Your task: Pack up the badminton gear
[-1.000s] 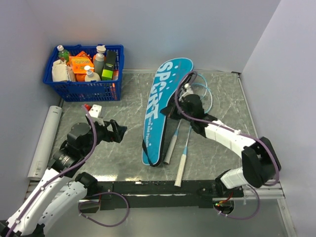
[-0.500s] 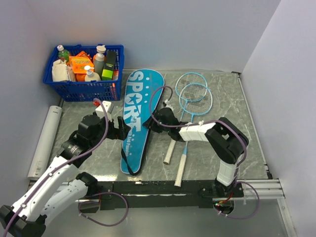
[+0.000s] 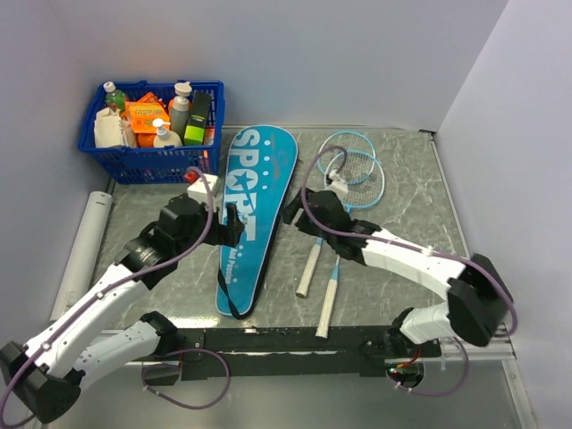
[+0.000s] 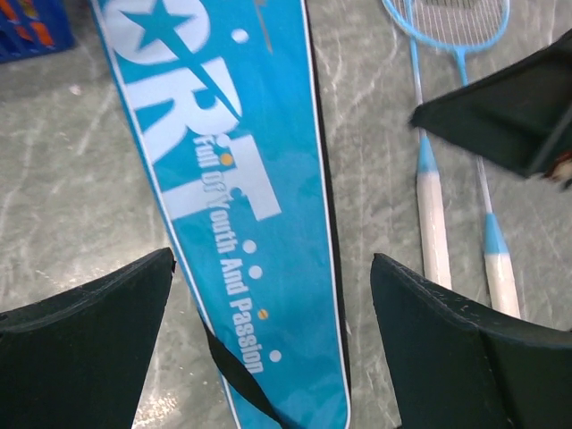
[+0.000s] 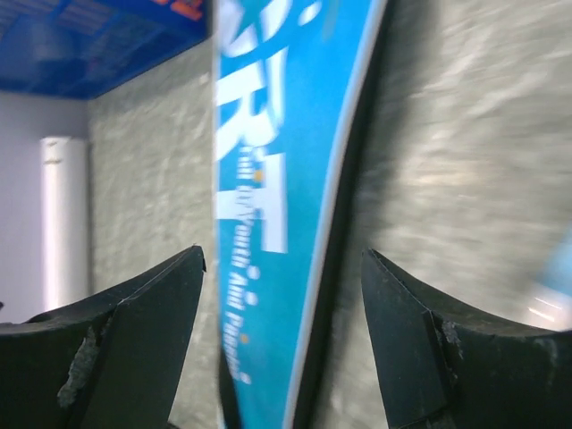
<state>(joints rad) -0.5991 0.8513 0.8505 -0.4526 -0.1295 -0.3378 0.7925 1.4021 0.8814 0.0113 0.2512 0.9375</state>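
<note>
**R gripper off bag, L gripper moving in**

Bag (image 3: 246,214) lies flat, wide end up by basket (image 3: 152,163), narrow end toward arm bases. Same spot as half a sec ago; a full sec back it lay further right, over the rackets (image 3: 347,174). Rackets now uncovered just right of bag, heads overlapping, handles side by side. R gripper (image 3: 299,213) was at bag's right edge half a sec ago. It has backed off slightly to the right w/ jaws spread, nothing between them. L gripper (image 3: 232,223) came in from bag's left, now over bag's mid-length, jaws wide apart, holding nothing.
</note>
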